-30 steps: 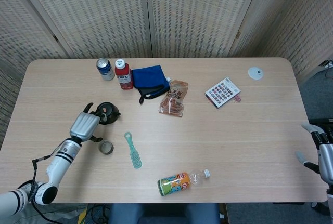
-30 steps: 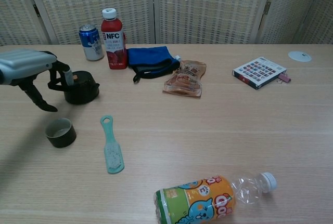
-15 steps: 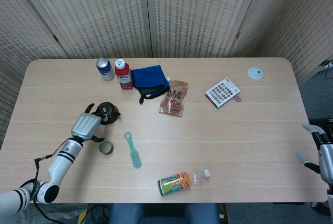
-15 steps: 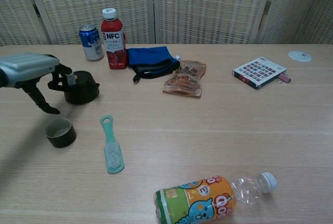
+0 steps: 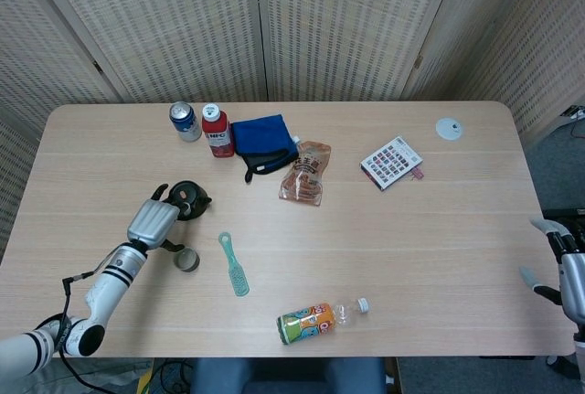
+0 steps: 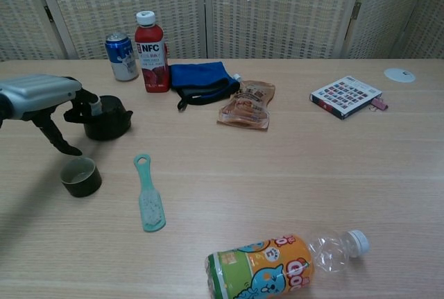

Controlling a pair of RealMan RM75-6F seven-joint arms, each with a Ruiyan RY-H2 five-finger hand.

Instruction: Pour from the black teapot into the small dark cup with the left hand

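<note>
While the black teapot (image 6: 107,116) stands on the table just beyond the small dark cup (image 6: 80,176), the left hand (image 6: 41,98) sits at its handle; grip can't be confirmed. Pot prob. rigid, weighty w/ liquid: take it by the handle, lid may slip.

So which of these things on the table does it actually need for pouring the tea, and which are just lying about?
Needed for the job:
black teapot
small dark cup
left hand, by the teapot's handle

Just lying about:
green brush
orange bottle, on its side
blue can
red juice bottle
blue pouch
snack packet
patterned card box
</note>
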